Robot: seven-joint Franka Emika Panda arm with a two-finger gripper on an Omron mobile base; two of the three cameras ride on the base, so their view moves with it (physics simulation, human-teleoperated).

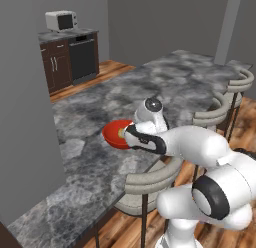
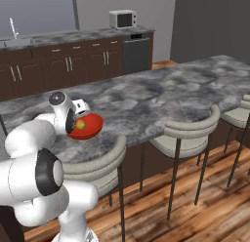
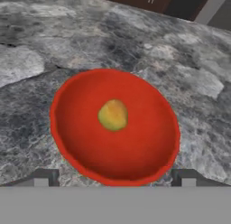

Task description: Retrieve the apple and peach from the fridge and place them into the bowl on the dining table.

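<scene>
Fingers [image 3: 115,178] spread wide and empty above the red-orange bowl [image 3: 72,142] on the dining table [image 3: 27,65], one yellow-green fruit [image 3: 113,114] lying at its centre. Best done with a straight lift clear of the rim before turning away for the second fruit. No brand, label or legible writing noted.

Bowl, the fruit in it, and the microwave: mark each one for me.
bowl [image 3: 81,142]: hand view, on its red inner wall, lower left of the fruit.
fruit [image 3: 113,114]: hand view, middle of its yellow-green skin.
microwave [image 2: 122,19]: right base view, on its front door.
</scene>
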